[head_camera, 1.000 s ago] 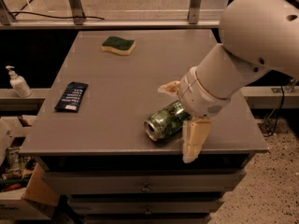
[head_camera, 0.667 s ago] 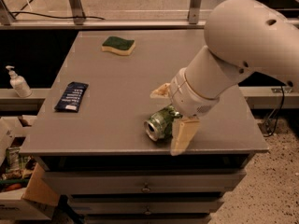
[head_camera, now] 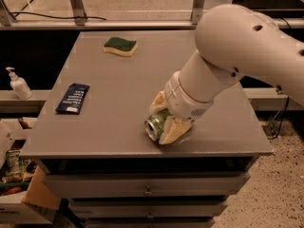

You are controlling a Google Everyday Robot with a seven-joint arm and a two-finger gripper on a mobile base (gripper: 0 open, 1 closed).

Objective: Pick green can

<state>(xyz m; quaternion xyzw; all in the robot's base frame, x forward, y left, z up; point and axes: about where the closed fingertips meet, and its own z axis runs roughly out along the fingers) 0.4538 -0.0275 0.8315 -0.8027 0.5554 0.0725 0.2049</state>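
Note:
The green can [head_camera: 153, 124] lies on its side near the front edge of the grey table [head_camera: 118, 82], its silver end facing front left. My gripper [head_camera: 158, 123] reaches down from the right and its two cream fingers [head_camera: 172, 131] sit on either side of the can, still closing on it. The can still rests on the tabletop. The big white arm [head_camera: 237, 46] hides the can's far end.
A green-topped yellow sponge [head_camera: 120, 46] lies at the table's back. A dark blue packet [head_camera: 72, 98] lies at the left. A soap bottle [head_camera: 17, 83] stands on a ledge to the left. Boxes [head_camera: 14, 184] sit on the floor, drawers [head_camera: 147, 189] under the tabletop.
The arm has moved left and lower over the can. The fingers, spread wide beside the can before, have closed in around it.

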